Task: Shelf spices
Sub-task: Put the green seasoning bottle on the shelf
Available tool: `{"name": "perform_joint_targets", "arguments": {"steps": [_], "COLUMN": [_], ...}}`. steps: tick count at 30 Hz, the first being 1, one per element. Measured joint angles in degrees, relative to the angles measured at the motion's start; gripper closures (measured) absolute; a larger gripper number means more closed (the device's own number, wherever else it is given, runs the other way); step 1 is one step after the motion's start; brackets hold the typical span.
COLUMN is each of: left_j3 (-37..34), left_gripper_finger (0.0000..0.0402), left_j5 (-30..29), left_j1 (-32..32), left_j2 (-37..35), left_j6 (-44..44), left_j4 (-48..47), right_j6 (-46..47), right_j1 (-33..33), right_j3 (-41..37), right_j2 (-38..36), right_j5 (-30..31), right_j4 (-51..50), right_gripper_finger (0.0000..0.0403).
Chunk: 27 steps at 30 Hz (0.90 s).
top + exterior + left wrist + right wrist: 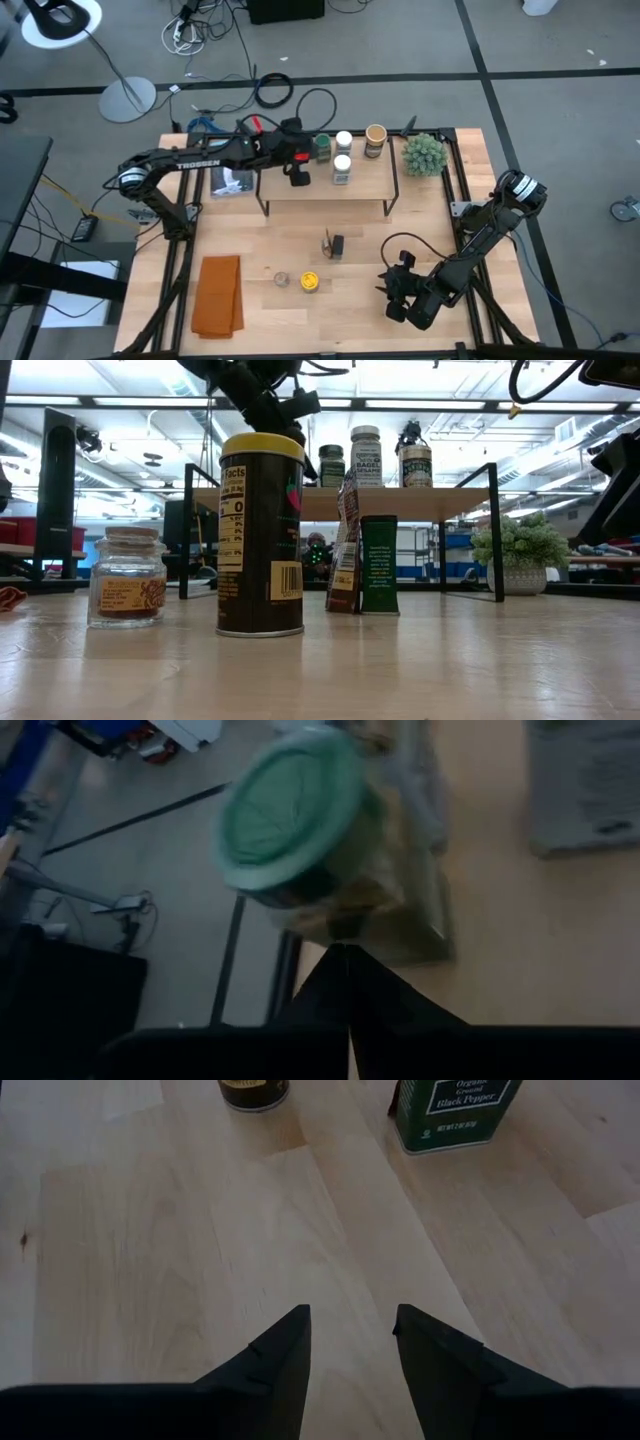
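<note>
pale wood table [270,310] carries a low light-wood shelf [365,178] holding four jars [342,170]; four more spices [310,283] stand below. left fingers [298,176] clenched empty by the green-lidded jar [290,810]; right fingers [350,1342] parted, grasping nothing.

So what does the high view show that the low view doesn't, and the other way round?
Only the high view shows all of the orange cloth, the whole left arm with its shut left gripper over the shelf's left end, and the right gripper low over bare table, jaws parted on nothing. Only the low view shows labels: the yellow-lid jar has a barcode, the green tin has side text. Both show the shelf carrying jars, the plant, and the small jar waiting on the table.
</note>
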Motion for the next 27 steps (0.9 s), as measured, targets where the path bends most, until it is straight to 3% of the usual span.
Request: {"name": "perform_joint_targets", "arguments": {"steps": [5,13,18,27], "left_j3": [0.0,0.0,0.0,6.9], "left_gripper_finger": [0.0401,0.0401,0.0401,0.0401], "left_j5": [-0.8,-9.3,-10.4,-10.9], "left_j1": [0.1,0.1,-0.7,-4.1], "left_j2": [0.0,0.0,-1.0,-5.0], "left_j6": [0.0,-0.1,-0.3,-2.8], "left_j4": [1.1,2.7,3.6,-6.2], "right_j6": [0.1,0.8,0.9,0.9], "right_j1": [0.0,0.1,0.2,0.2], "right_j3": [0.0,0.0,0.0,0.0], "right_j2": [0.0,0.0,0.0,0.0], "right_j5": [0.0,0.0,-0.1,-0.2], "right_j4": [0.0,0.4,1.5,2.4], "right_gripper_finger": [0.0253,0.0253,0.0253,0.0253]}}
